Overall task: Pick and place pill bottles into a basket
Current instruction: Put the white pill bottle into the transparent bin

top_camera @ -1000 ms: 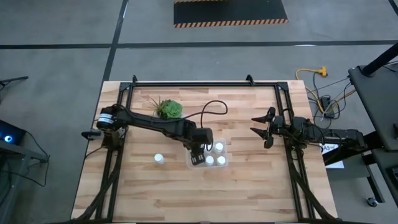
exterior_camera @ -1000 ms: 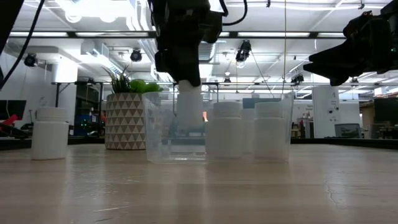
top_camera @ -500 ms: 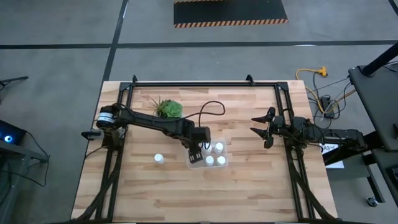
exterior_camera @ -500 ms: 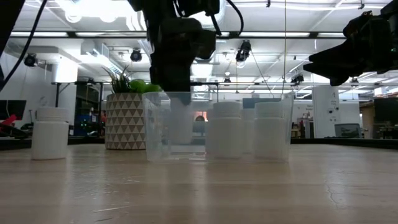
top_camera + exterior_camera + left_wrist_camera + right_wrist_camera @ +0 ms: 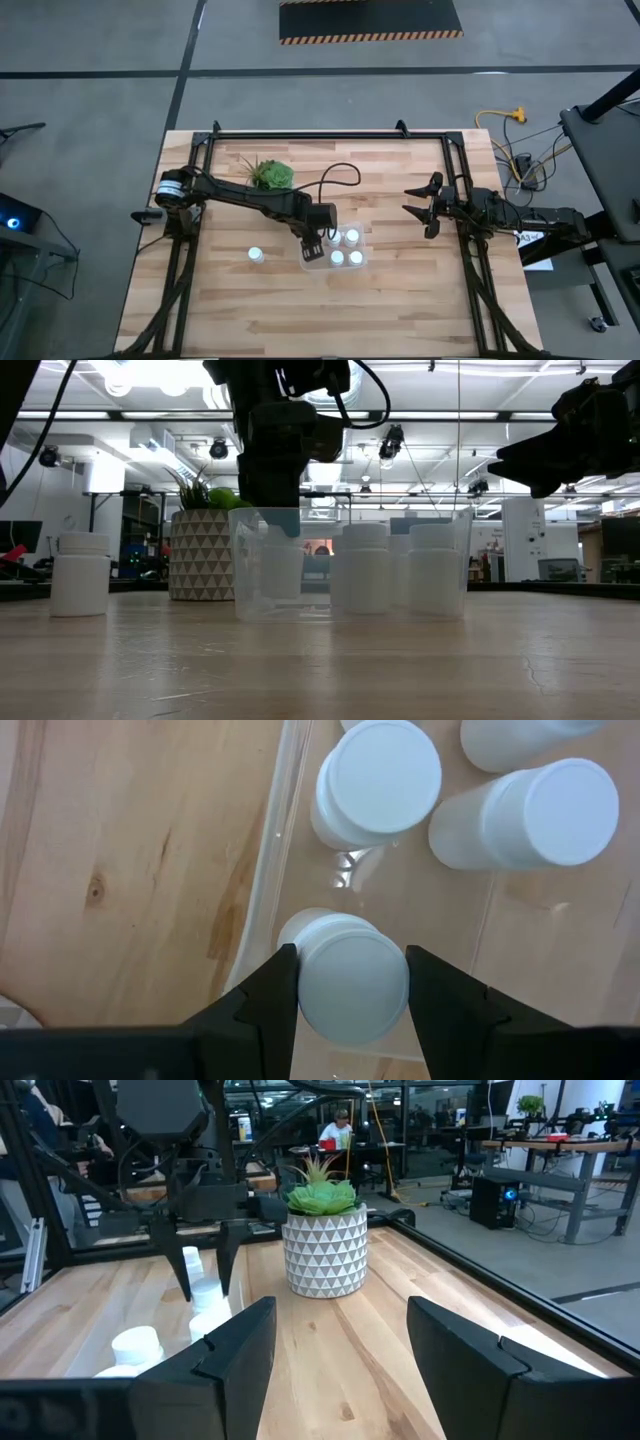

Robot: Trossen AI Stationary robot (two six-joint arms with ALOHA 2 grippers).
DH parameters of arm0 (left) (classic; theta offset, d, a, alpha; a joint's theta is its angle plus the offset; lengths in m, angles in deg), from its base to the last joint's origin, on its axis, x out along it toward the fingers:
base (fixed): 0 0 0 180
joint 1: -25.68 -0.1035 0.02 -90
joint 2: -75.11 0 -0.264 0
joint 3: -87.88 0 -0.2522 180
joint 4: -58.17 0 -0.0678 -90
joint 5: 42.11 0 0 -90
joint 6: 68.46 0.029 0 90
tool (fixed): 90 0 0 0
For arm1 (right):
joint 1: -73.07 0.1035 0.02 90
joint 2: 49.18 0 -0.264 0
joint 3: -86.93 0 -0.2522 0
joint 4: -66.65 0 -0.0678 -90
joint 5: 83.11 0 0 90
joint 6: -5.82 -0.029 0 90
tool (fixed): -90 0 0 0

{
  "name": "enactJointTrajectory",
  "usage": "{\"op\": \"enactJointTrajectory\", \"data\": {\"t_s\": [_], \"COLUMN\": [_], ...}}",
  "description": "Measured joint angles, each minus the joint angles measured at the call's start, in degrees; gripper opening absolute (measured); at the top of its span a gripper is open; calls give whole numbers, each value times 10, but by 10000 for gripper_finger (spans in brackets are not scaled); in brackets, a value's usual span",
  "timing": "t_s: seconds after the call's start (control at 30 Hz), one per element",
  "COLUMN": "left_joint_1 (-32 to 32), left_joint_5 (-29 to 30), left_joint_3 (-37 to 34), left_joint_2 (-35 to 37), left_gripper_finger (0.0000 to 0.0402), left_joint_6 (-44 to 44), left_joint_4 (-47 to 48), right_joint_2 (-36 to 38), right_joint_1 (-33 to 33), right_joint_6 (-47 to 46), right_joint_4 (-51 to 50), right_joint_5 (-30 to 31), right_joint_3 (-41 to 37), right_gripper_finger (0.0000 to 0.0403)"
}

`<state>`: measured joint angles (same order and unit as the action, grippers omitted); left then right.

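My left gripper is shut on a white pill bottle and reaches down into the clear basket at its left end. That bottle stands upright, low behind the basket's see-through wall. Four more pill bottles stand upright on the basket's floor. Another pill bottle stands alone on the table to the basket's left. My right gripper hangs open above the table's right side, with nothing between its fingers. My left gripper pinches the pill bottle's round cap between its two fingers, one on either side. The fingers come from above, pointing steeply down. The bottle hangs upright inside the basket; whether its base touches the basket's floor I cannot tell.
A green plant in a white patterned pot stands at the far left of the table, behind the basket. A black frame runs along the table's far, left and right sides. Bare wood lies in front of the basket.
My left gripper has gone down with the pill bottle. The bottle, which hung with its cap about at the basket's rim a second ago, now sits low inside the basket, still upright. The gripper has stayed shut on it.
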<state>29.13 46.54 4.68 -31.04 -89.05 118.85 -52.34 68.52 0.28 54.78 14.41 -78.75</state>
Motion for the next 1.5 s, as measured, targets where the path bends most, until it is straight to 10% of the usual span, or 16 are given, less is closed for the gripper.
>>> {"op": "enactJointTrajectory", "data": {"t_s": [1.5], "left_joint_1": [-5], "left_joint_5": [14], "left_joint_3": [0], "left_joint_2": [0], "left_gripper_finger": [209], "left_joint_6": [-2], "left_joint_4": [-3], "right_joint_2": [0], "right_joint_1": [0], "right_joint_6": [0], "right_joint_4": [0], "right_joint_5": [0], "right_joint_3": [0], "right_gripper_finger": [215]}}
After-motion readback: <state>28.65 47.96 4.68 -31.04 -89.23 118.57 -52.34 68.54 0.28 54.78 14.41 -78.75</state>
